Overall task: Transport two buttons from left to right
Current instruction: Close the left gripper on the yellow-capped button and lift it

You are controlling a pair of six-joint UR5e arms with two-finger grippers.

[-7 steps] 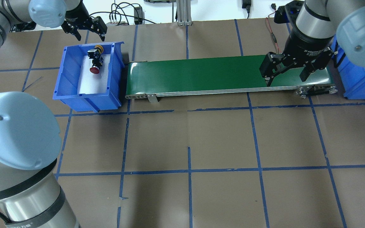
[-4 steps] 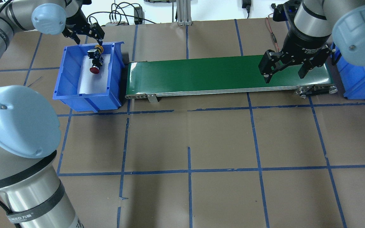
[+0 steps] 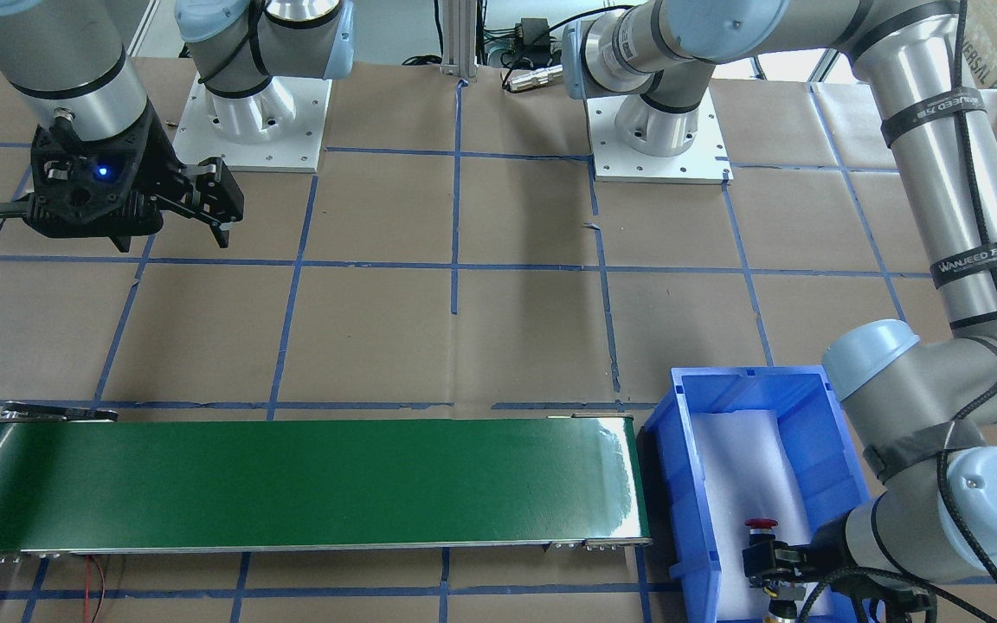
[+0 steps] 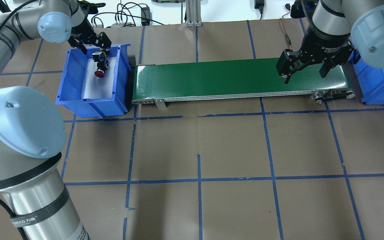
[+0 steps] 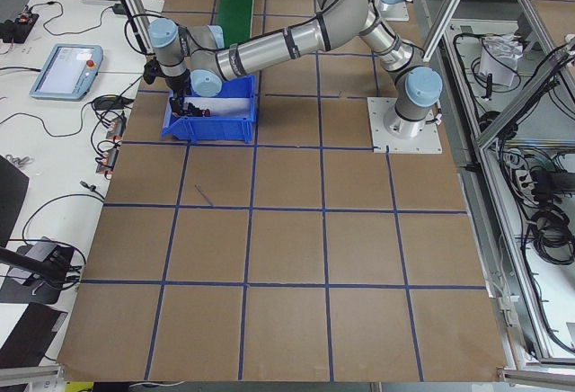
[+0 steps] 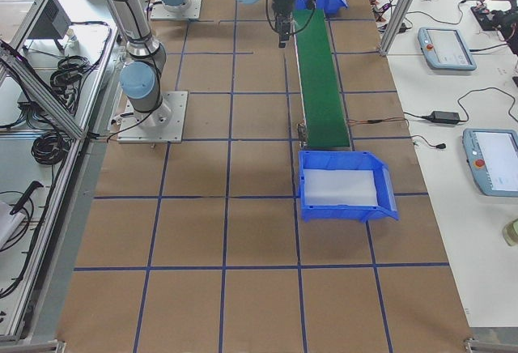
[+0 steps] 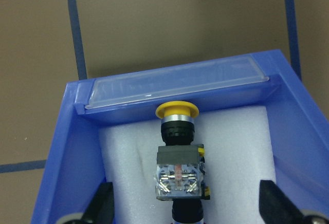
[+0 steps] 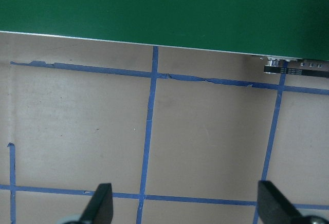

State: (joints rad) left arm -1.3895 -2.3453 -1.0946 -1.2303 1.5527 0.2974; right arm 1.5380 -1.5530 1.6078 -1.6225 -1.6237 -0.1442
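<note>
Left fingers [image 7: 103, 206] wide apart and empty, low at the two lower corners of the wrist view. Midway between them but farther ahead, the yellow button [image 7: 178, 149], touched by neither finger. On its side on the white foam pad [image 7: 128, 157], yellow cap toward the end wall of the blue bin [image 7: 54, 178], grey contact block toward the camera. Directly behind that block, in one line with it, the black collar of the red button [image 4: 100, 70]; whether truly touching, not possible to tell. Red cap toward the middle of the bin in the overhead view. Both buttons at the far end of the bin, away from the robot. Bin just beside the left end of the green conveyor belt [image 4: 212, 77], on the brown tabletop [image 4: 198, 143] with blue tape lines.

Right fingers [image 4: 284, 68] also apart, holding nothing, over the tabletop on the robot's side of the belt, near its right end. Below them in the wrist view only tabletop, tape and the belt edge. Well apart from both buttons. Just past the right end of the belt, a second blue bin [image 4: 373, 88].
</note>
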